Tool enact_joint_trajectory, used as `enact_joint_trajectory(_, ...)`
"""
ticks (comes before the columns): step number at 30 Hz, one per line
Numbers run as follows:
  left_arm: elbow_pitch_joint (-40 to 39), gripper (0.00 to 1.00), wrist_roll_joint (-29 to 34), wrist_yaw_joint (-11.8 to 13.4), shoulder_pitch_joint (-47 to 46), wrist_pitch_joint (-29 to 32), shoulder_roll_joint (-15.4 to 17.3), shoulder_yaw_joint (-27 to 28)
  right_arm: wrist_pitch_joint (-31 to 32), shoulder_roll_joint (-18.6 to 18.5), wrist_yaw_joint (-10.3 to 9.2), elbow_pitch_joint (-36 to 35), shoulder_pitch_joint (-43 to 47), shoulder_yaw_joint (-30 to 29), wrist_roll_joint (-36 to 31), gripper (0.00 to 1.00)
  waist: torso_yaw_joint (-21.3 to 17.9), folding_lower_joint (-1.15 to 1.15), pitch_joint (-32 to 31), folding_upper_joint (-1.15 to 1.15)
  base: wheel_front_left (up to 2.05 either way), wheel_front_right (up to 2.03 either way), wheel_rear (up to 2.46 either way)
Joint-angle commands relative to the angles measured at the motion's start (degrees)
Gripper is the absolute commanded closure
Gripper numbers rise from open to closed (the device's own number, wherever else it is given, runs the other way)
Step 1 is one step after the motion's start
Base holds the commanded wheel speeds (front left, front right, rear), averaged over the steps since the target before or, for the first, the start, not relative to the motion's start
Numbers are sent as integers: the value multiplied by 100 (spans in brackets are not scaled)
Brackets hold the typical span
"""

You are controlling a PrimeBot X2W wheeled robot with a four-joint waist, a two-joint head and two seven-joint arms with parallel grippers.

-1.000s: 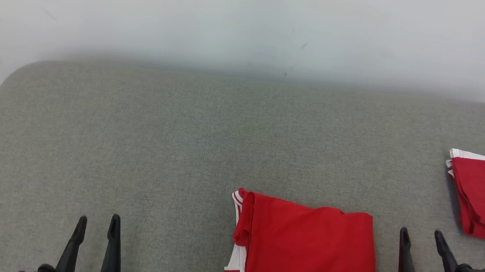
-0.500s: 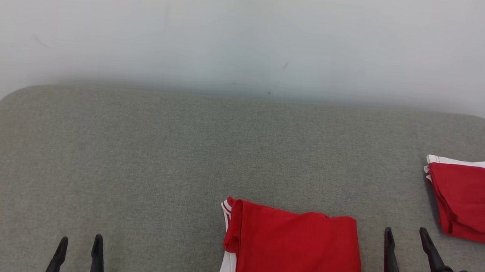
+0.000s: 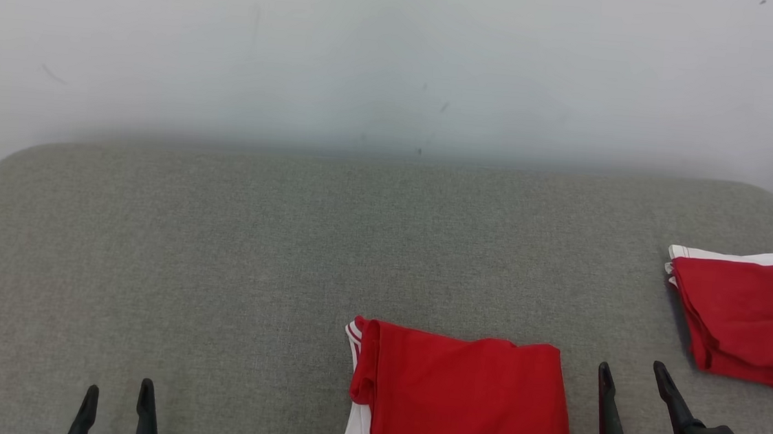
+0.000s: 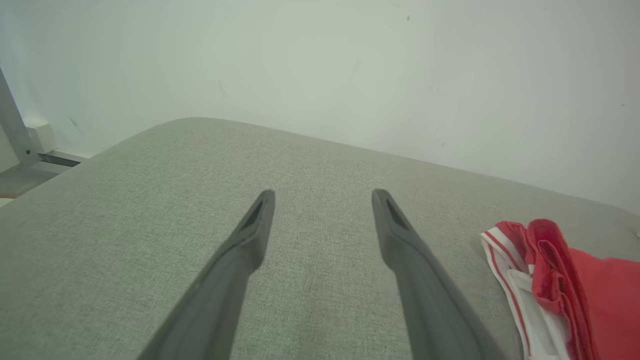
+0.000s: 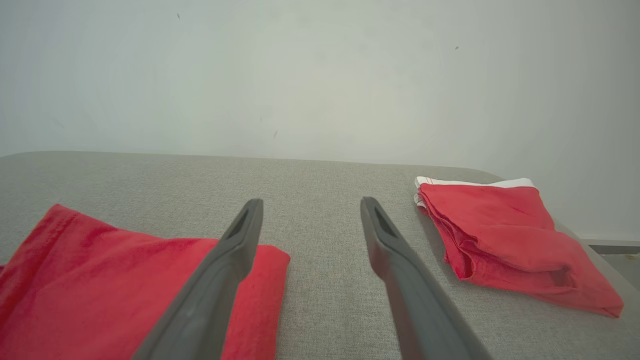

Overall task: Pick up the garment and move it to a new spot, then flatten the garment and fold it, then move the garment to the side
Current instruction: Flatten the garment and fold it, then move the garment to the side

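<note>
Head view shows the left gripper (image 3: 118,389) at the lower left, its two dark fingers parted with nothing between them and their tips over the bare grey cushion (image 3: 217,266). The right gripper (image 3: 631,369), at the lower right, is likewise spread wide and holds nothing. The red garment (image 3: 468,403), folded into a rough rectangle with white-striped trim along one edge, lies flat on the cushion between the two grippers. It is just beside the right gripper's left finger and well apart from the left gripper's fingers. In the right wrist view that left finger crosses the garment's corner; whether it touches cannot be told. A second folded red garment (image 3: 744,314), with a white band, lies beyond and to the right of the right gripper's fingers, apart from them. A pale wall (image 3: 372,50) stands behind the cushion.
</note>
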Motion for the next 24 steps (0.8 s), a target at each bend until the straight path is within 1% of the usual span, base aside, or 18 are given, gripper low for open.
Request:
enact_joint_trajectory(1, 23, 0, 55, -3, -19, -18, -28, -11, 19, -1, -15, 0, -78, 19, 16, 0, 5, 0, 3, 0, 0, 0, 0)
enact_joint_trajectory(12, 32, 0, 61, -14, -64, -18, -56, -108, 129, -1, -15, 52, -87, 87, 92, 0, 30, 0, 16, 0, 0, 0, 0)
enact_joint_trajectory(16, -11, 0, 43, -16, -85, -18, -53, -154, 359, -3, -15, 94, -88, 161, 178, 0, 32, 0, 24, 0, 0, 0, 0)
enact_joint_trajectory(18, -24, 0, 18, -17, -89, -18, -47, -188, 604, 1, -15, 93, -85, 269, 204, 0, 37, 0, 33, 0, 0, 0, 0)
enact_joint_trajectory(20, -34, 0, 2, -17, -74, -17, -45, -215, 1015, -4, -15, 89, -86, 287, 339, 0, 36, 0, 42, 0, 0, 0, 0)
enact_joint_trajectory(22, -45, 0, -6, -18, -55, -18, -45, -235, 1633, -4, -15, 53, -85, 238, 558, 0, 34, 0, 49, 0, 0, 0, 0)
enact_joint_trajectory(24, -52, 0, -17, -17, -42, -18, -45, -254, 2464, 1, -15, 10, -78, 260, 788, 0, 27, 0, 62, 0, 0, 0, 0)
